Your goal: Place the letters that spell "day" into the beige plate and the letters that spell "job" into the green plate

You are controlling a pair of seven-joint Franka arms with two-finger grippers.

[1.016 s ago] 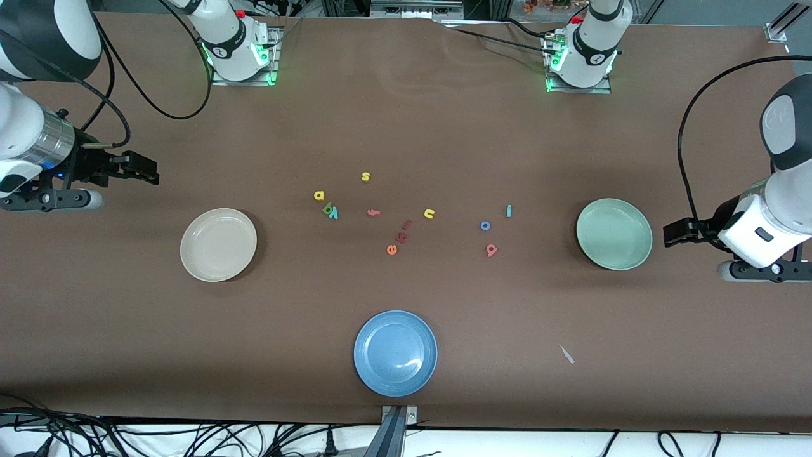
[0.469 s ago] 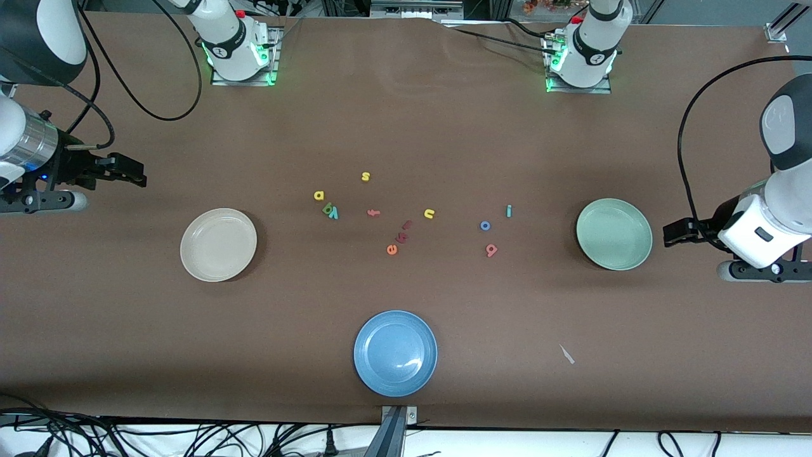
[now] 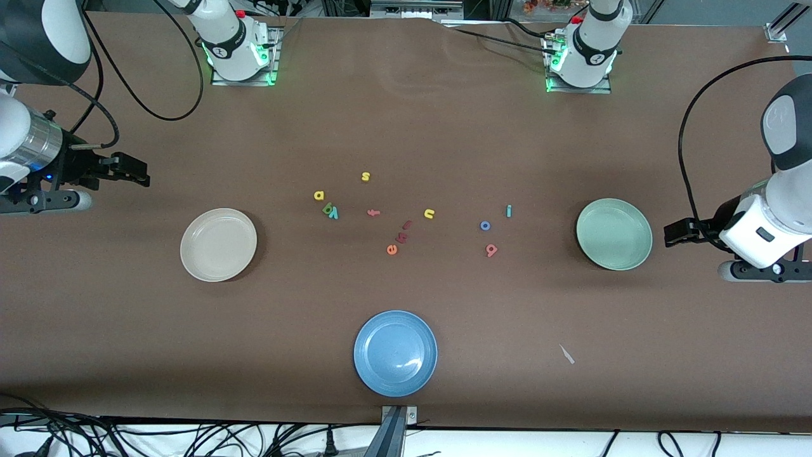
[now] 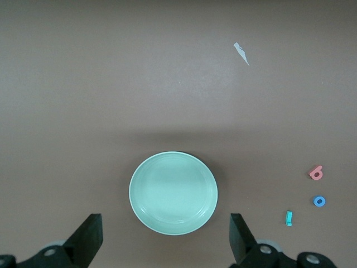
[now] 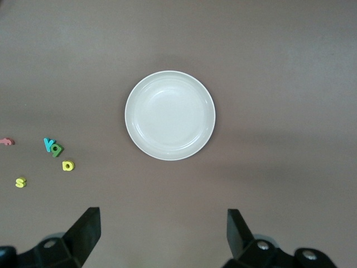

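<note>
Your stock on the table, by view:

- Front view, mid-frame row: yellow "a" (image 3: 319, 195), green "d" (image 3: 327, 207) touching teal "y" (image 3: 333, 214), toward the right arm's end; teal "j" (image 3: 509, 211), blue "o" (image 3: 485, 225) and salmon "b" (image 3: 491, 250), toward the left arm's end
- Beige plate (image 3: 218, 244) and green plate (image 3: 614, 233): at either end of that row, nothing in them
- Blue plate (image 3: 395, 353): lower middle of the frame; only the front view gives you it
- Right gripper (image 3: 143, 172): fingers apart, holding nothing, above bare table near the beige plate; its wrist view adds the "day" letters beside that plate
- Left gripper (image 3: 669, 233): fingers apart, holding nothing, just beside the green plate; its wrist view shows you "j", "o" and "b"
</note>
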